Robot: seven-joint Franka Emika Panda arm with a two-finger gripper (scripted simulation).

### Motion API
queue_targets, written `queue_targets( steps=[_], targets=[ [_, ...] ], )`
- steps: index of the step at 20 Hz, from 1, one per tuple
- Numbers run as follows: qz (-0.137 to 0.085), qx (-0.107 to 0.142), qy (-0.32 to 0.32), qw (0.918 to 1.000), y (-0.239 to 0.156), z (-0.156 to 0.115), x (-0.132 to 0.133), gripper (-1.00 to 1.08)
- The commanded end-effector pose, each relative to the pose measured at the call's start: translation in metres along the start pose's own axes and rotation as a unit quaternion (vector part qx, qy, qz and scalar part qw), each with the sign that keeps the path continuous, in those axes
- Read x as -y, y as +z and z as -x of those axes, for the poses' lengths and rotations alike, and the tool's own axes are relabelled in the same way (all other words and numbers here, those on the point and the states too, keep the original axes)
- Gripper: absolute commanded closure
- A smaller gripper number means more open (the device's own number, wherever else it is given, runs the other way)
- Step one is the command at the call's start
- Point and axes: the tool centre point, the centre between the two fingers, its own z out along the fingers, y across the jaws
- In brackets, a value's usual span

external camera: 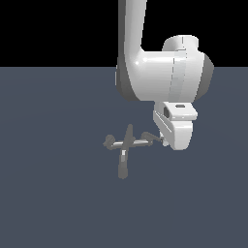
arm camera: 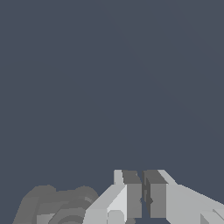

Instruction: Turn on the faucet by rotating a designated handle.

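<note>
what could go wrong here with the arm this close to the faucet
1. The gripper sits right by the handle at the crossbar's end on the exterior view's right; its fingers look nearly closed with nothing between them, so a push may slide off.
2. The bulky arm hides the contact in the exterior view, and could bump the small faucet.

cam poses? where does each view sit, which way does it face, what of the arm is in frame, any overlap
Exterior view: off the arm, raised, looking down across the floor at the faucet; shows the white arm and its end effector beside the handle.
Wrist view: on the wrist, looking along the fingers at the floor; fingers nearly together.
Shared: end effector, faucet part, floor.
</note>
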Motion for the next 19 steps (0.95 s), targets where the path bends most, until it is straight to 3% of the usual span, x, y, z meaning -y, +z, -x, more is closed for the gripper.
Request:
queue_targets(
  steps=[1, 7, 8, 19],
  targets=[
    [0.000, 0.002, -0.009, 1.0000, 0.000, 0.019, 0.002, 1.08],
    [0.001, 0.006, -0.022, 0.9997, -0.001, 0.057, 0.006, 1.08],
    [0.003, -0.002, 0.015, 0.9999, 0.000, 0.012, -0.005, 1.08],
    [0.001, 0.005, -0.021, 0.9998, -0.001, 0.079, 0.033, 1.08]
  ],
)
